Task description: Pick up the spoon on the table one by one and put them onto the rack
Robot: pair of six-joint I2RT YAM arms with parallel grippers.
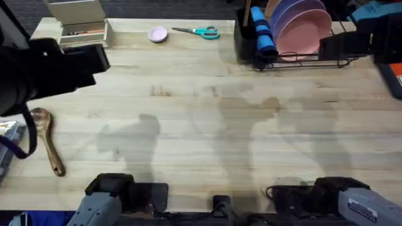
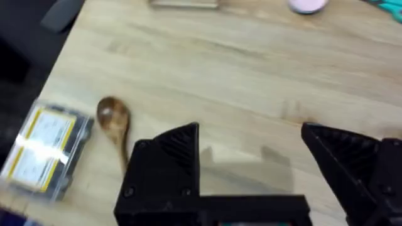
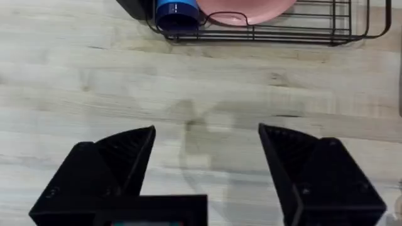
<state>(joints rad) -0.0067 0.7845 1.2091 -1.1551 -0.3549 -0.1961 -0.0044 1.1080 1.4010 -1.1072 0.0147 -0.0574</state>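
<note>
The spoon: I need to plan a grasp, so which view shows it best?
The overhead view: the whole spoon lies bare on the table, bowl to handle tip. The left wrist view shows its bowl, the handle passing behind a finger.

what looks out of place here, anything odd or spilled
Nothing spilled or damaged. The spoon lies alone near the table's left edge, far from the rack at the far right. Both grippers, left and right, are open and empty.
</note>
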